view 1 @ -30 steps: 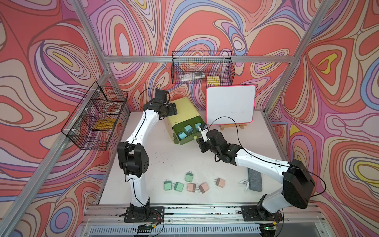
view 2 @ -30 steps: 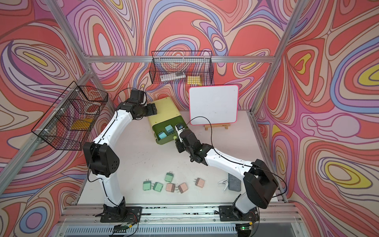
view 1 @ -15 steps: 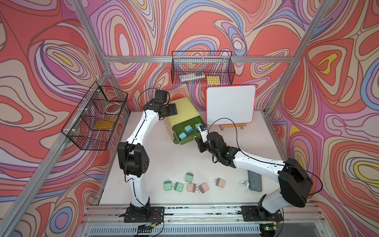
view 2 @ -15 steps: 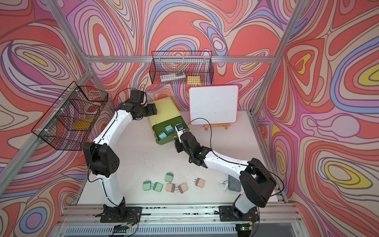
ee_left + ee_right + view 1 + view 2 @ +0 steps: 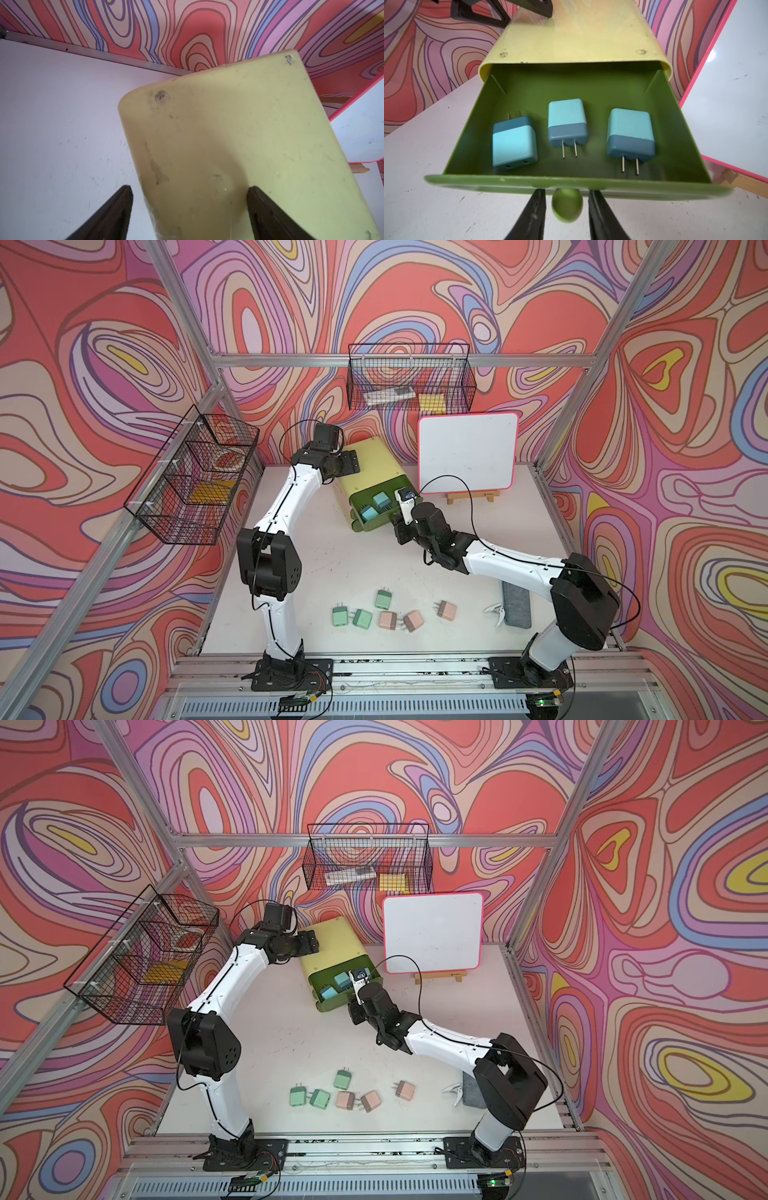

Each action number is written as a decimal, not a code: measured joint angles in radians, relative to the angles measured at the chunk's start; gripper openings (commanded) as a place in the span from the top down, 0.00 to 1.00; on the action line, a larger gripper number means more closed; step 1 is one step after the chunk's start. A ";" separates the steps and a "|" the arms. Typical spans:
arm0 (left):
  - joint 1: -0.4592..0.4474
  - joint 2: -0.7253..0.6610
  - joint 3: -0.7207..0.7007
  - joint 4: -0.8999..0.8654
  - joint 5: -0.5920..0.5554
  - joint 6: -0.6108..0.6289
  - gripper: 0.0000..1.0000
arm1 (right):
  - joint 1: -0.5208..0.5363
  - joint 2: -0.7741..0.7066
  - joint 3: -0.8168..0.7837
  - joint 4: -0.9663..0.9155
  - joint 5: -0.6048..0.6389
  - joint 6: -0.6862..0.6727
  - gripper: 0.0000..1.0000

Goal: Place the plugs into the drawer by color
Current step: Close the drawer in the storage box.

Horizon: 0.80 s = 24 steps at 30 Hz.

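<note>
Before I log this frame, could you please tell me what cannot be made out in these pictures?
Whatever the chest holds below its open top drawer: covered by that drawer wherever it shows.
Third teal plug: behind the right arm in both top views; only the right wrist view shows it.
Left end effector: whether it touches the chest is unclear, left wrist view.
Items in the back basket: too small, behind mesh, both top views.

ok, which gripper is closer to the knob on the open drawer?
Right. The right gripper straddles the knob at the front of the drawer, with thin gaps on either side. The left gripper sits open at the chest rear end, away from the knob.
</note>
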 measured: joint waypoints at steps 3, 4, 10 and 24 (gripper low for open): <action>0.000 -0.005 -0.007 0.005 0.000 -0.003 0.16 | 0.003 0.015 0.011 -0.006 0.003 0.003 0.63; 0.000 -0.007 -0.010 0.006 0.000 -0.004 0.16 | 0.004 0.019 0.014 -0.005 0.003 0.004 0.63; 0.000 -0.025 -0.037 0.015 0.004 -0.007 0.16 | 0.007 0.050 0.049 0.007 0.006 0.013 0.63; 0.000 -0.030 -0.048 0.020 0.014 -0.008 0.17 | 0.006 0.193 0.161 0.093 0.019 0.022 0.59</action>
